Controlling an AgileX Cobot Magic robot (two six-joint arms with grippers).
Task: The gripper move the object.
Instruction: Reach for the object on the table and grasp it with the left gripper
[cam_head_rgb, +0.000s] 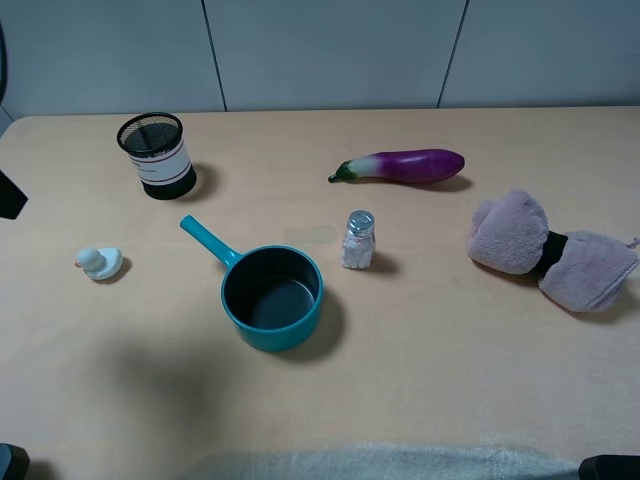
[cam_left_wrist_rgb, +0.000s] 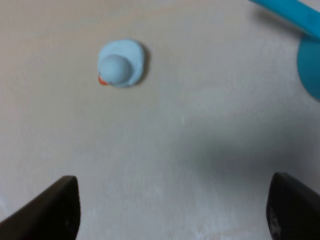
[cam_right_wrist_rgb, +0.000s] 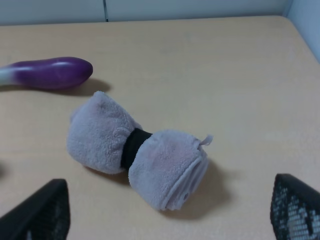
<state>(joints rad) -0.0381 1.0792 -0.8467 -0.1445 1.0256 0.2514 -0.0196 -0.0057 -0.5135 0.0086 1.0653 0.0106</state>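
Left gripper (cam_left_wrist_rgb: 175, 206), fingers (cam_left_wrist_rgb: 52, 212) spread wide — duck (cam_left_wrist_rgb: 121, 63) apart, ungripped; right gripper (cam_right_wrist_rgb: 170, 207) likewise spread

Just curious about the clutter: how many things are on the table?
6: duck far left, mesh cup back left, pot in the middle, shaker just right of it, eggplant behind, towel right. None seem hidden.

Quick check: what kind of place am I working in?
Probably a lab test bench, not a kitchen: a light wooden table against a grey panel wall, with unrelated props like a toy duck, eggplant and saucepan.
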